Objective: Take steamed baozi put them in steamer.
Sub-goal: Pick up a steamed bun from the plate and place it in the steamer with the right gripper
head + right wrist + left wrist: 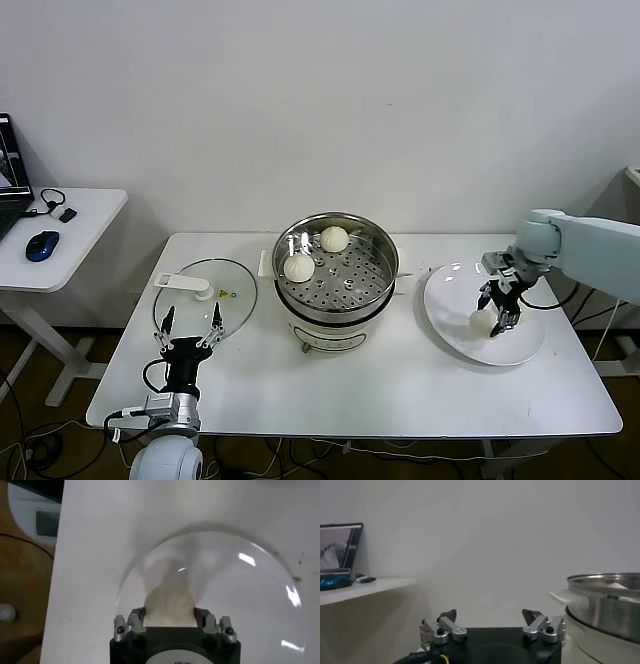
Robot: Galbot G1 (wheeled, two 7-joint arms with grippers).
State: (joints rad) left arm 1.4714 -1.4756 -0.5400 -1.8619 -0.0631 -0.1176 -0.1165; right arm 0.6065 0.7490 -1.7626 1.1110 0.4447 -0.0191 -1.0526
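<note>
A smooth, cream-white steamed dough bun point(483, 321) is held just above the round white glossy plate point(520, 347) at the right side of the white table point(400, 385), lodged between the fingers of the right gripper point(501, 319), which reaches down over the plate from the pale robot arm at the right edge. In the right wrist view the bun point(170, 602) fills the gap between the two metal-tipped fingers point(131, 622), which are partly spread and appear to touch its sides.

Two more smooth white buns, one at the back point(334, 238) and one at the left point(299, 267), lie well apart from that gripper on the perforated steel tray inside the round shiny stainless-steel steamer point(380, 290) at mid-table.

A flat round glass lid with a white handle point(215, 292) lies left of the steamer. The left gripper point(188, 324) hovers above the table's front left, just before the lid, its fingers spread wide and holding nothing; in the left wrist view its tips point(492, 621) stand apart with the steamer's steel wall point(605, 602) beyond.
</note>
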